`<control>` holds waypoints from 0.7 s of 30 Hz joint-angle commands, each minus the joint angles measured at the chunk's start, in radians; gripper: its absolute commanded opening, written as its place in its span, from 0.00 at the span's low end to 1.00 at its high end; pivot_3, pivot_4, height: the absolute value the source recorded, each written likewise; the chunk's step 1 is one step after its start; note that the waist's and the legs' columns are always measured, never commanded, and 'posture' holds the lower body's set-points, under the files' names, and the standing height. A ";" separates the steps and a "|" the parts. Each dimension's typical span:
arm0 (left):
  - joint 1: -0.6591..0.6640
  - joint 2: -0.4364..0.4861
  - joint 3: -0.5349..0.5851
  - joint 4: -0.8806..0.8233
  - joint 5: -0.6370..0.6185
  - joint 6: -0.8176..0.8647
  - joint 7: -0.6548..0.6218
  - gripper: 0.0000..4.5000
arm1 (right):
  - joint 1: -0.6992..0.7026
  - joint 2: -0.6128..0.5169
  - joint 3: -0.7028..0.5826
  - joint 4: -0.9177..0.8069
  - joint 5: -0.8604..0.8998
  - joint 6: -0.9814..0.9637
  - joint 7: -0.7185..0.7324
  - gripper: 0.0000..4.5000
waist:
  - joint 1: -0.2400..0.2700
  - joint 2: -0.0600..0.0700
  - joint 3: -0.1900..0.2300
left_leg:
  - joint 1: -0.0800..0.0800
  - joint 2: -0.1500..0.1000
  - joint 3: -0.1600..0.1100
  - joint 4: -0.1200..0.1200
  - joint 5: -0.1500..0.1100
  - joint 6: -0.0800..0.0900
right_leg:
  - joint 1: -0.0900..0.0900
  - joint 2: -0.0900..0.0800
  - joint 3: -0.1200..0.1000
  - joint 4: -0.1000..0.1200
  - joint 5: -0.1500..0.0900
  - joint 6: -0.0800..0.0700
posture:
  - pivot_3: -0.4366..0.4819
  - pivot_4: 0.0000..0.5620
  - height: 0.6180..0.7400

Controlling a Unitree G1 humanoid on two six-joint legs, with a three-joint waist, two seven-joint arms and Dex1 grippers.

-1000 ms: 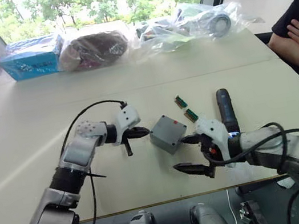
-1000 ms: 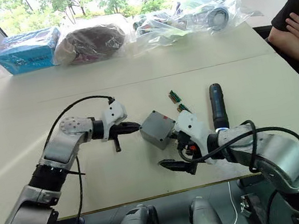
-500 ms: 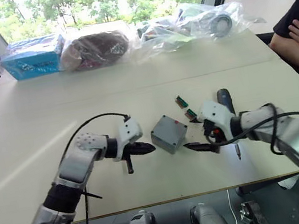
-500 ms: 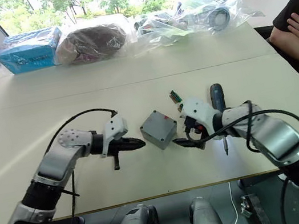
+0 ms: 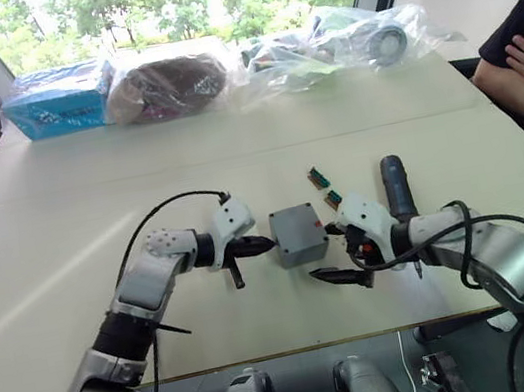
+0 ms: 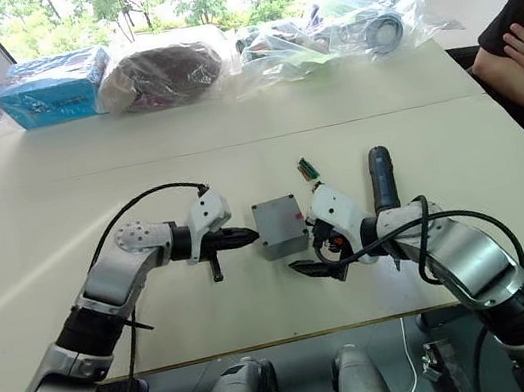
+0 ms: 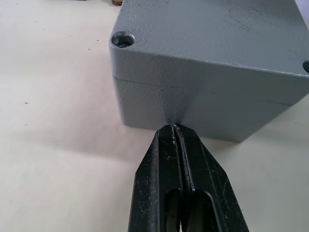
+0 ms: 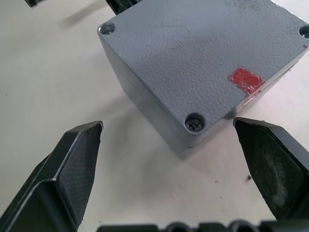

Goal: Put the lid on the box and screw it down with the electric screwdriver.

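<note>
Grey box (image 5: 298, 234) sits mid-table (image 5: 67, 240), lid (image 8: 193, 63) already on it, red mark (image 8: 246, 80) up, a screw in one corner hole. Left gripper (image 7: 175, 133): fingers pressed together, tips at the box's side wall, gripping nothing. Right gripper (image 5: 334, 253): spread wide, straddling the box's near corner, one finger (image 8: 270, 164) just beside that corner, holding nothing. Screwdriver (image 5: 398, 190) lies beyond the right gripper. Versus 0.5 s ago: box squared up, left tips closer to it.
</note>
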 commanded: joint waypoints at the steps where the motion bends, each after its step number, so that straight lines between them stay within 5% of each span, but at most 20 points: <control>1: -0.030 -0.016 0.019 -0.024 -0.007 -0.029 0.003 0.00 | 0.001 0.022 -0.021 -0.071 0.029 0.005 -0.009 1.00 | 0.000 0.000 0.000 | 0.000 0.000 0.000 0.001 0.000 0.000 | 0.000 0.000 0.000 0.001 0.000 0.000 | 0.48 0.27 1.00; 10: -0.006 0.044 0.047 -0.100 -0.038 0.007 -0.035 0.00 | 0.014 0.004 -0.100 -0.121 0.063 0.034 -0.018 1.00 | -0.001 0.000 0.000 | 0.000 0.001 0.000 0.004 0.000 0.000 | 0.000 0.000 0.000 0.004 0.000 0.000 | 0.48 0.27 1.00; 16: 0.000 0.122 0.125 -0.145 -0.136 0.114 -0.083 0.00 | -0.017 -0.019 -0.260 -0.176 0.221 0.122 0.017 1.00 | -0.001 0.000 0.000 | 0.000 0.001 -0.001 0.004 0.000 0.000 | 0.000 0.000 0.000 0.005 0.000 0.000 | 0.48 0.27 1.00; 21: -0.013 0.151 0.190 -0.142 -0.177 0.150 -0.069 0.00 | -0.121 0.020 -0.398 -0.058 0.349 0.176 -0.008 1.00 | -0.001 0.000 0.000 | 0.000 0.001 -0.001 0.005 0.000 0.001 | 0.000 0.000 0.000 0.006 0.000 0.000 | 0.48 0.27 1.00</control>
